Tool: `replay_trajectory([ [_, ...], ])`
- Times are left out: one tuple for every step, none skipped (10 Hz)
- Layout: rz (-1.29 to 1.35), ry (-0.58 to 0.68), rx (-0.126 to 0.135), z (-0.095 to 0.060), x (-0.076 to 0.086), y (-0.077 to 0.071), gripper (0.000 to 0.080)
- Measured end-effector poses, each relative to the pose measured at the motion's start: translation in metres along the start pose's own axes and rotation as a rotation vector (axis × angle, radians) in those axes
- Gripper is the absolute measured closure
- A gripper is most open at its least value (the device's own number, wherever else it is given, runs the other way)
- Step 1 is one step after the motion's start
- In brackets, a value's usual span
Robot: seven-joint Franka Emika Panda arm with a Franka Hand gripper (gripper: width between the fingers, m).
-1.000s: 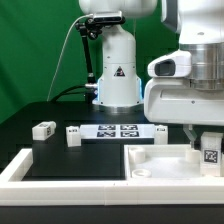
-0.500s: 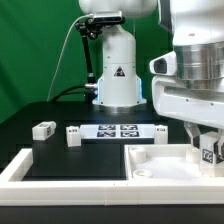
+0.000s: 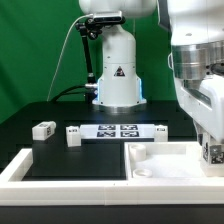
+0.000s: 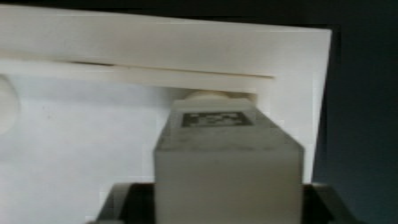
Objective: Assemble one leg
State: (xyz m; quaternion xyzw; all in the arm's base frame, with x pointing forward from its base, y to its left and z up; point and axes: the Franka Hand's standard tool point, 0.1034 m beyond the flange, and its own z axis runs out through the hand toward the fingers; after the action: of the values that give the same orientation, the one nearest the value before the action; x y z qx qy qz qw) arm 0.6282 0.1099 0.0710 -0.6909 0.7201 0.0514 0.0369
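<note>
The gripper (image 3: 212,150) stands low at the exterior view's right, over the large white panel (image 3: 165,160) that lies in the near part of the table (image 3: 30,125), and its fingers are closed on the leg (image 4: 222,150), a stubby white block with a square tag on its face. In the wrist view the leg fills the middle of the picture, held between the two dark fingertips, with its far end meeting a small rounded boss on the panel. So the pick-up part of the job appears done, and the leg is being screwed in at its seat near the panel's corner; only finishing the screwing-in still seems to be left. Three other legs remain loose on the table: one (image 3: 43,129) well off at the exterior view's left, one (image 3: 72,134) just beside the marker board (image 3: 118,130), and one (image 3: 160,131) at the board's other end.
</note>
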Motion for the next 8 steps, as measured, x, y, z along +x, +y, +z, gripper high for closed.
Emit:
replay_trajectory([
  [0.091,0.002,0.001,-0.0003,-0.0002,0.0005,0.0508],
  [0.269,0.009,0.008,-0.0007,-0.0003,0.0019,0.0508],
  [0.328,0.016,0.012,-0.0012,-0.0006,0.0019,0.0508],
  [0.339,0.022,0.014,-0.0016,-0.0004,0.0020,0.0508],
  [0.358,0.029,0.016,-0.0023,0.0001,0.0020,0.0508],
  [0.365,0.031,0.014,-0.0023,0.0001,0.0021,0.0508],
  [0.367,0.038,0.006,-0.0027,0.0011,0.0020,0.0506],
  [0.370,0.043,-0.011,-0.0029,0.0021,0.0019,0.0506],
])
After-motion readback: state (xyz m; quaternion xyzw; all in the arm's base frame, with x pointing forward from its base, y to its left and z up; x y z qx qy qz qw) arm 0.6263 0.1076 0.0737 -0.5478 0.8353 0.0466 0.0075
